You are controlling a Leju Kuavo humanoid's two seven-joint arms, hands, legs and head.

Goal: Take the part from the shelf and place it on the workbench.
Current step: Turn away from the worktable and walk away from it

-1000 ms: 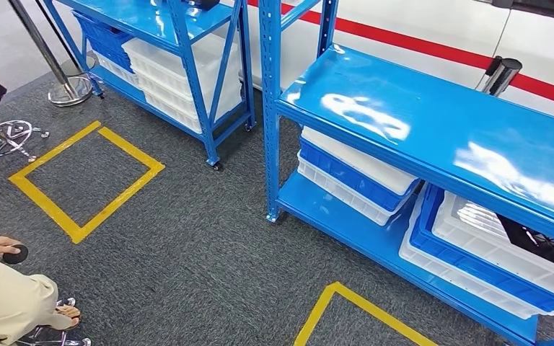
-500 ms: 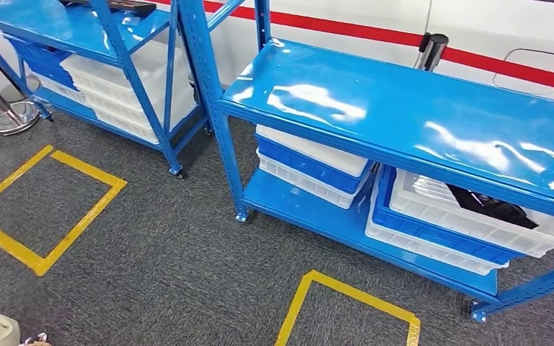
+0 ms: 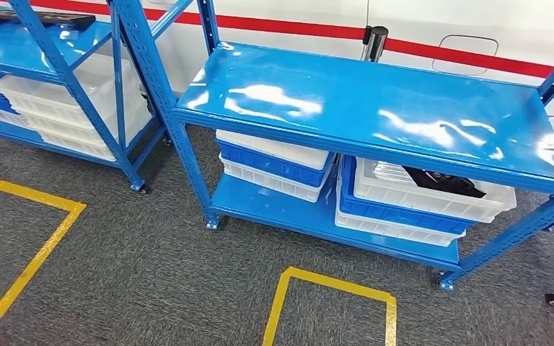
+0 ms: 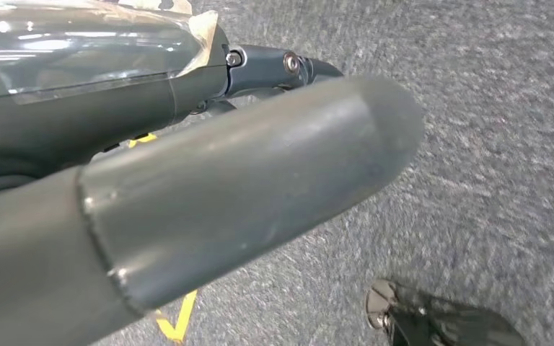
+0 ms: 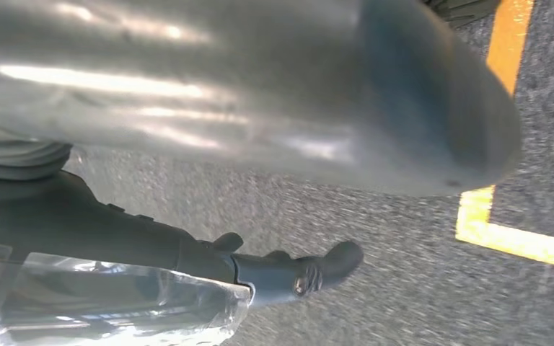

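Both hands hang over the grey carpet, the left hand (image 4: pixel 187 209) and right hand (image 5: pixel 260 94) each open and empty; ahead, past the yellow floor square (image 3: pixel 330 306), the blue workbench top (image 3: pixel 375 108) awaits, placement remaining.

No readable text, label, brand or number appears anywhere. The blue shelves (image 3: pixel 375 108) and the storage bins (image 3: pixel 433 198) carry no legible markings.
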